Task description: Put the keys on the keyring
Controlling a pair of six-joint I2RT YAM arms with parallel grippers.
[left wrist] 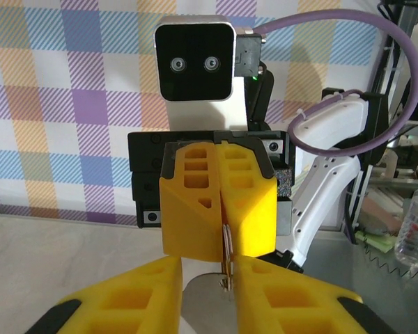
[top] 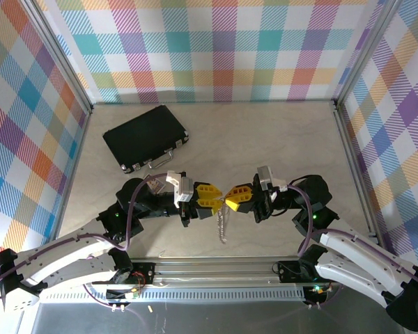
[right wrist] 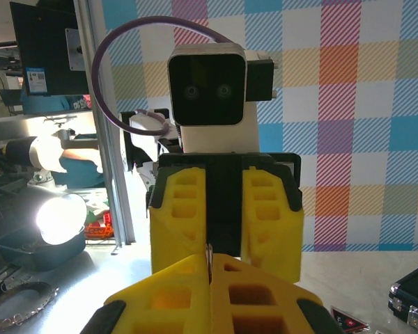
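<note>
My two grippers meet tip to tip above the middle of the table. The right gripper (top: 230, 197) is shut on the silvery keyring (top: 223, 221), whose pale chain strip hangs down below the fingers. In the left wrist view the keyring (left wrist: 227, 259) stands edge-on, pinched in the right gripper (left wrist: 221, 252). It reaches into the gap of my left gripper (left wrist: 207, 268), close against one finger. The left jaws stand apart. In the right wrist view a thin metal edge of the keyring (right wrist: 209, 252) shows at the shut right gripper (right wrist: 210, 261). A small red-marked piece (right wrist: 345, 321), possibly the key, lies on the table.
A black case (top: 145, 138) with a metal handle lies at the far left, also seen as the case (right wrist: 412, 306) beside the red-marked piece. Plaid walls (top: 216, 49) close in three sides. A metal rail (top: 209, 268) runs along the near edge between the arm bases.
</note>
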